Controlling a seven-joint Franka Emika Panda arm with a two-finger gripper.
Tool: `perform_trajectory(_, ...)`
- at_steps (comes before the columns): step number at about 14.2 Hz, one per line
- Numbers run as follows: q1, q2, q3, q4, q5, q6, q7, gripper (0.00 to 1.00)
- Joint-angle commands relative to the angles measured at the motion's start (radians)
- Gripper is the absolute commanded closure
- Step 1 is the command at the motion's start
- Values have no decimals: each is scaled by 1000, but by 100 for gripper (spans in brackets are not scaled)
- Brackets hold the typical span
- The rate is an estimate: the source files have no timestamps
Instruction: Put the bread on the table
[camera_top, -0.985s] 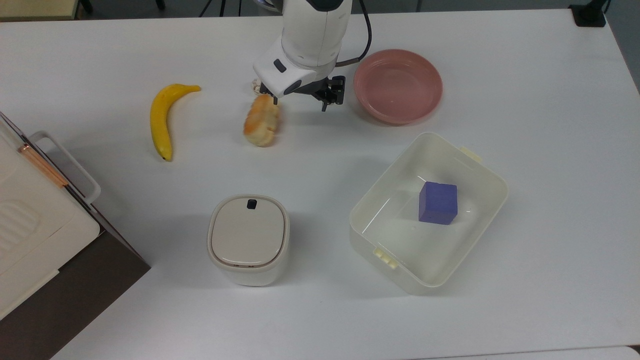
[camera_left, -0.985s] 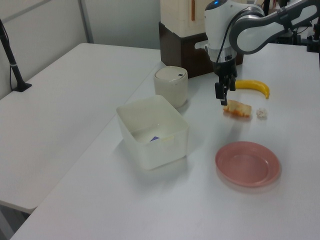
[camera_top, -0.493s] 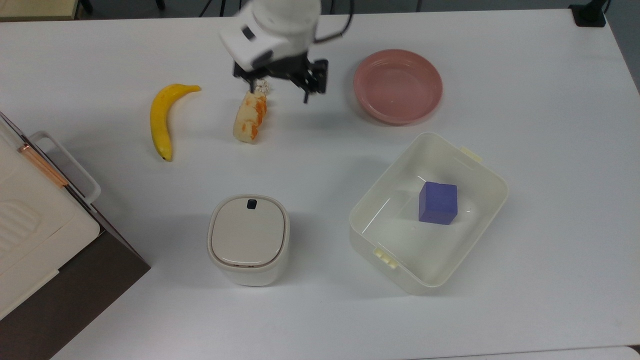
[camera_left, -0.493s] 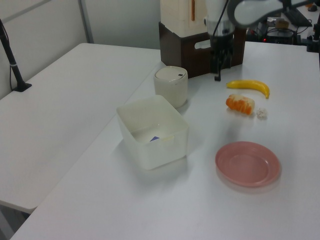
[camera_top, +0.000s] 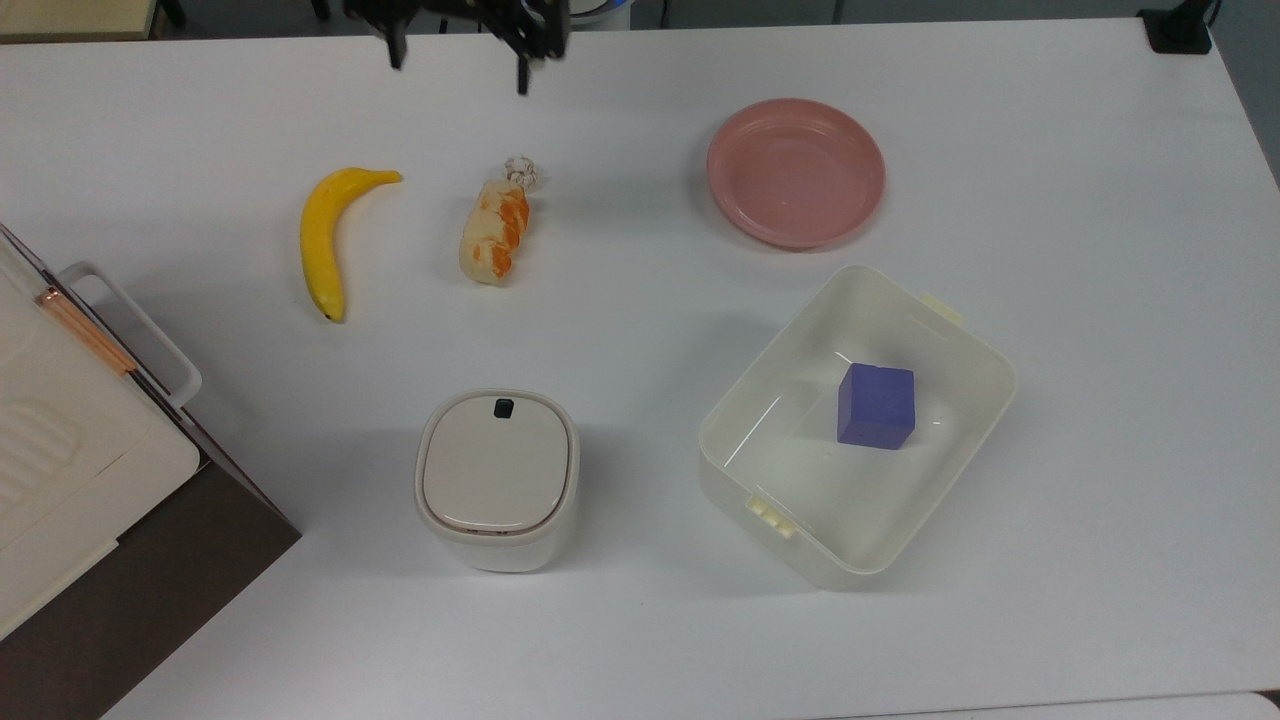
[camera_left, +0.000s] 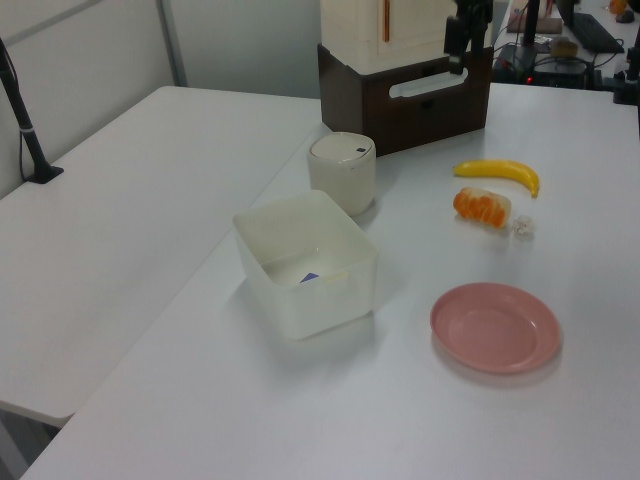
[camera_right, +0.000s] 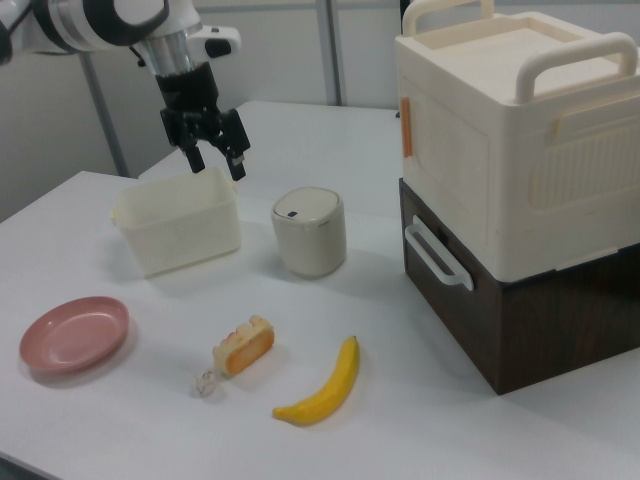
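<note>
The bread (camera_top: 493, 232), a short cream loaf with orange patches, lies on the white table (camera_top: 640, 330) between the banana and the pink plate. It also shows in the left view (camera_left: 482, 208) and the right view (camera_right: 245, 346). My gripper (camera_top: 458, 58) hangs high above the table, well clear of the bread, at the top view's upper edge. In the right view the gripper (camera_right: 217, 160) is open, with nothing between its black fingers. A small clear crumpled bit (camera_top: 521, 170) touches the bread's far end.
A yellow banana (camera_top: 325, 240) lies at the top view's left of the bread. The pink plate (camera_top: 795, 170) holds nothing. A cream bin (camera_top: 930, 480) holds a blue cube (camera_top: 876, 405). A lidded white canister (camera_top: 497, 478) and a tall cream-and-brown box (camera_right: 520, 170) stand nearby.
The gripper has risen and drawn away from the bread toward the top view's upper edge. The bread has rolled slightly and now rests alone on the table.
</note>
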Motion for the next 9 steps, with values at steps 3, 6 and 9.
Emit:
perform_trajectory(3, 65, -83, -177, 4, 75, -23, -32, 0)
perform_trajectory(6, 106, -80, -226, 20, 75, -26, -42, 0)
perform_trajectory(9, 107, -78, -226, 20, 75, -26, -44, 0)
